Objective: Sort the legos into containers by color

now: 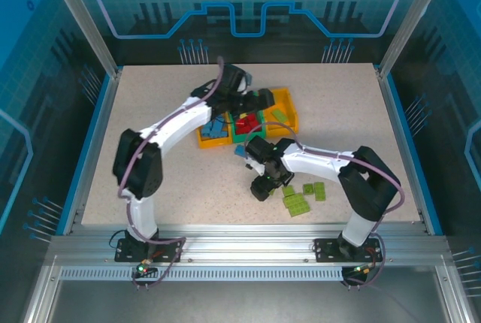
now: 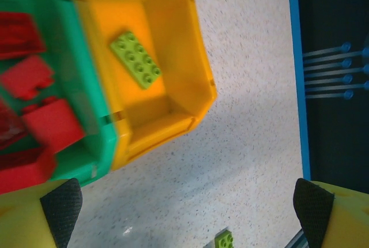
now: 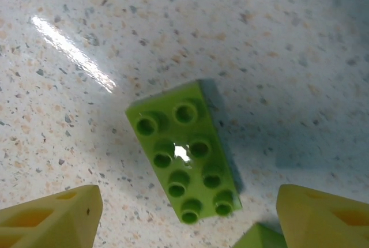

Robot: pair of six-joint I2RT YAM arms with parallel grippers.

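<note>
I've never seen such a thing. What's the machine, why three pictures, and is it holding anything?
Two robot arms are bolted at a table's near edge. The wide picture comes from overhead; the other two from a camera on each wrist. Three bins stand together: one orange-yellow bin with blue bricks, a green bin with red bricks, another orange-yellow bin with one lime brick. More lime bricks lie loose on the table. Both two-finger end effectors are open and empty: the left end effector by the bins, the right end effector over a loose brick.
</note>
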